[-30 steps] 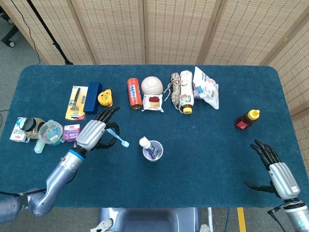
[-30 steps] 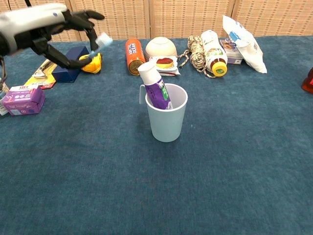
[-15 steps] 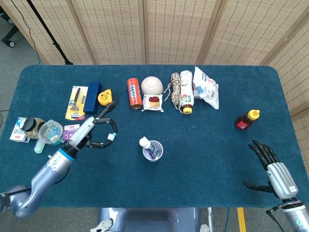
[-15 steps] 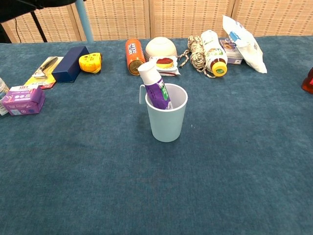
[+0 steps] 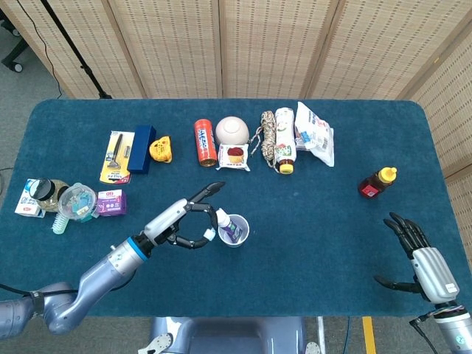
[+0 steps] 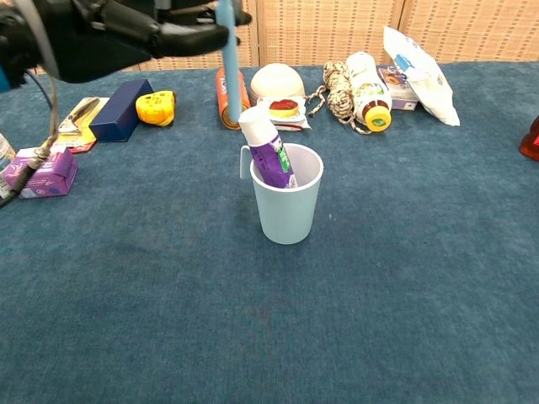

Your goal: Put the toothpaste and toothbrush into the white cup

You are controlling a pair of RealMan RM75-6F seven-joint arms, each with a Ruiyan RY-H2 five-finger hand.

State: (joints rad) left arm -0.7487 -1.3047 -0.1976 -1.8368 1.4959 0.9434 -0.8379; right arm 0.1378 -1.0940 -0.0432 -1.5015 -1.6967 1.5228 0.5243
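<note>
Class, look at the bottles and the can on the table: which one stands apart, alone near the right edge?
The dark sauce bottle with the yellow cap; the orange can and yellow-capped white bottle lie in the back row.

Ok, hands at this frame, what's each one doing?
Left hand: holding the toothbrush upright, just left of the white cup.
Right hand: open, holding nothing, near the table's right edge.

Purple toothpaste [image 6: 269,151] leaning in white cup [image 6: 287,208], blue toothbrush [image 6: 227,59] seemingly upright just left.
</note>
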